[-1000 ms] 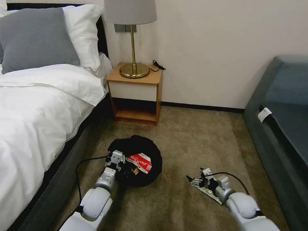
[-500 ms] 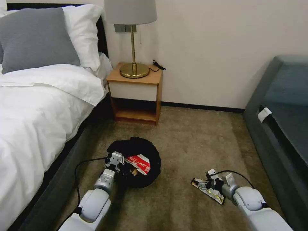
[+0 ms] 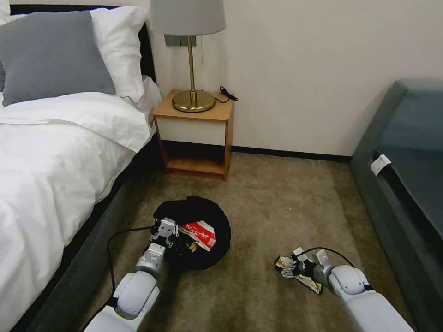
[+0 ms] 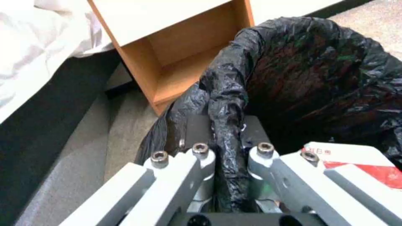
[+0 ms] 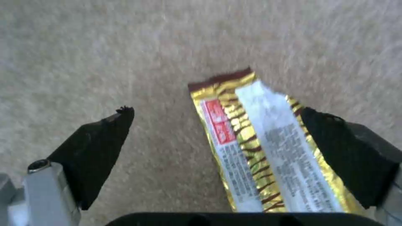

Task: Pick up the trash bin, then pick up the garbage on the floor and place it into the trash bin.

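Observation:
The trash bin (image 3: 194, 216), lined with a wrinkly black bag, is low over the carpet beside the bed. My left gripper (image 3: 164, 230) is shut on its near rim; in the left wrist view its fingers (image 4: 197, 125) pinch the bag fold of the trash bin (image 4: 318, 78). A red-white snack packet (image 3: 200, 234) lies inside the bin and shows at the edge of the wrist view as the packet (image 4: 360, 160). A gold-and-silver bar wrapper (image 3: 310, 283) lies on the carpet. My right gripper (image 3: 295, 265) is open over it, and the wrapper (image 5: 259, 147) lies between the fingers of that gripper (image 5: 215, 113), close to one fingertip (image 5: 335, 141).
A white bed (image 3: 55, 161) runs along the left, a wooden nightstand (image 3: 196, 138) with a brass lamp (image 3: 191, 99) stands at the wall, and a dark sofa (image 3: 406, 184) lines the right. A black cable (image 3: 115, 240) trails from the left arm. Open carpet (image 3: 277, 203) lies between.
My right arm has mainly lowered, with its open gripper now down around the bar wrapper. The left gripper and bin have barely moved.

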